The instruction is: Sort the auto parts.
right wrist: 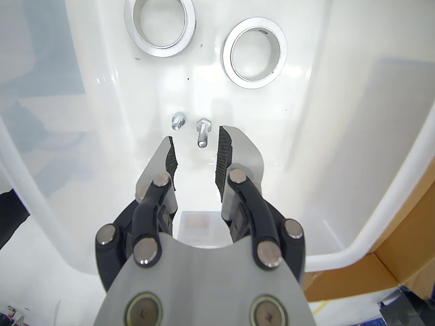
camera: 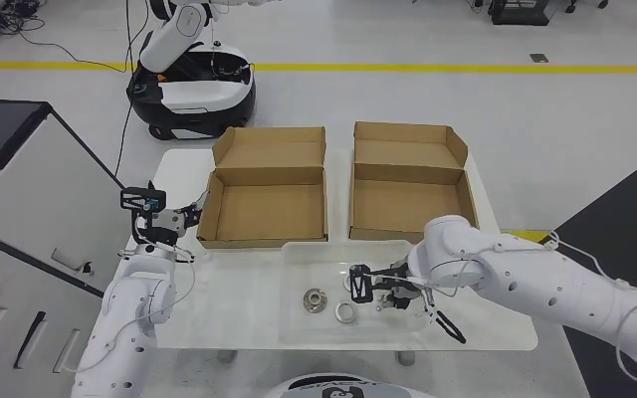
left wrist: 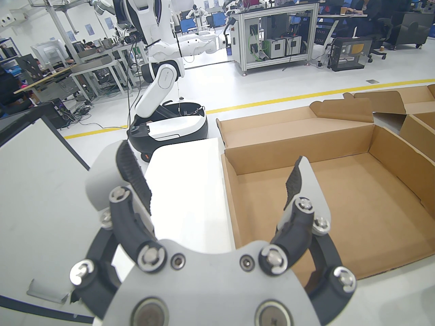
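Two bolts [right wrist: 203,132] just ahead of the parted right tool [right wrist: 197,142]

A robotics lab. A white wheeled-base robot [left wrist: 159,79] stands near a grey aluminium-framed equipment rack [left wrist: 277,35] and a yellow floor line [camera: 418,68].

surface: white table [camera: 179,169] | far half: left cardboard box [camera: 269,214] and right cardboard box [camera: 410,209], open, side by side | near half: translucent plastic bin [camera: 328,274], just before both boxes

Overhead above table [camera: 181,171]; wrist cameras close
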Robot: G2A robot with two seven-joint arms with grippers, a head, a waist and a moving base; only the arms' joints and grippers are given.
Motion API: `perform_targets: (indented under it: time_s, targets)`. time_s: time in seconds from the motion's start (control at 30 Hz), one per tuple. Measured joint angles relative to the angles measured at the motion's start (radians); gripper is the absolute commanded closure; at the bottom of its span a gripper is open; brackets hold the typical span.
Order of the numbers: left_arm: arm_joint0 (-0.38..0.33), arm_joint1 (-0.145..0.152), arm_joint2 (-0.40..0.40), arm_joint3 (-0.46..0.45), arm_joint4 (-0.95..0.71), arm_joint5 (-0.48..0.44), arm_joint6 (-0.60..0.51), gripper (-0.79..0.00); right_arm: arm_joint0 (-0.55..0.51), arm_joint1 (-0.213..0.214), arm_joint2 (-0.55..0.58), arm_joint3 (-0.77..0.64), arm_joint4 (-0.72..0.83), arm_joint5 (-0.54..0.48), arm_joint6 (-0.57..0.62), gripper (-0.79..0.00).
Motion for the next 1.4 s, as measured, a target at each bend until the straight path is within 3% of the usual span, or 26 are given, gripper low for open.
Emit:
perform_targets:
  time_s: [0.7, 1.07, 1.23, 1.4]
  targets:
    - [0.000, 0.000, 0.000, 0.000, 0.000, 0.000, 0.000, -0.785, -0.061, -0.008, 0.044, 0.017, -0.046, 0.013, -0.014, -0.256]
    - [0.000, 0.000, 0.000, 0.000, 0.000, 0.000, 0.000, -0.785, -0.082, -0.019, 0.064, 0.025, -0.055, 0.009, -0.013, -0.185]
    - [0.000, 0.000, 0.000, 0.000, 0.000, 0.000, 0.000, -0.785, -0.089, -0.024, 0.072, 0.029, -0.055, -0.001, -0.009, -0.006]
    - [0.000, 0.000, 0.000, 0.000, 0.000, 0.000, 0.000, -0.785, -0.097, -0.028, 0.082, 0.032, -0.057, -0.002, -0.001, 0.000]
